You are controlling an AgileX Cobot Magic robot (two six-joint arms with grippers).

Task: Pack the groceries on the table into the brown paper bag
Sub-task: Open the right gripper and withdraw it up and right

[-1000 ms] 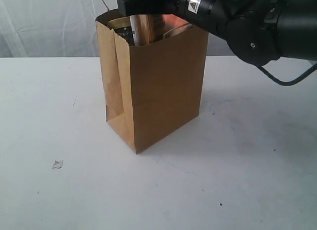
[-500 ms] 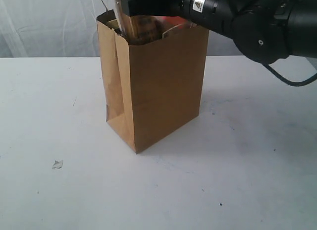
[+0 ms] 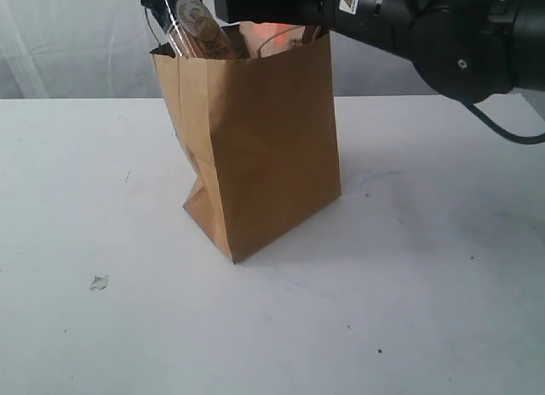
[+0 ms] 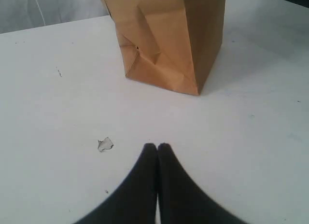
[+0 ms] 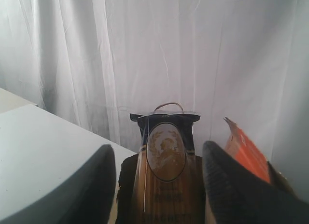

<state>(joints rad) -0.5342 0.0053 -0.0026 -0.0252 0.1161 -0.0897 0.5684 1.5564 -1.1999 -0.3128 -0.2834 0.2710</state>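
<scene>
The brown paper bag [image 3: 264, 157] stands upright on the table [image 3: 85, 174], its lower left side creased and its top leaning left. The long spaghetti pack [image 3: 192, 29] sticks up out of its left rim, tilted left. An orange label of the kraft pouch [image 5: 246, 154] shows inside beside it. My right gripper [image 5: 158, 147] hovers over the bag's mouth, open, its fingers on either side of the spaghetti pack [image 5: 166, 185]. My left gripper [image 4: 157, 147] hangs shut and empty over bare table, in front of the bag [image 4: 169, 40].
A small white pebble-like bit [image 3: 99, 282] lies on the table at the front left, close to the left gripper [image 4: 104, 144]. A white curtain [image 5: 145, 50] hangs behind the table. The right arm [image 3: 409, 20] reaches in from the upper right.
The right jaws have spread off the spaghetti pack. The pack's top has tipped left and now pokes out over the rim. The bag's top has shifted left and its side has creased.
</scene>
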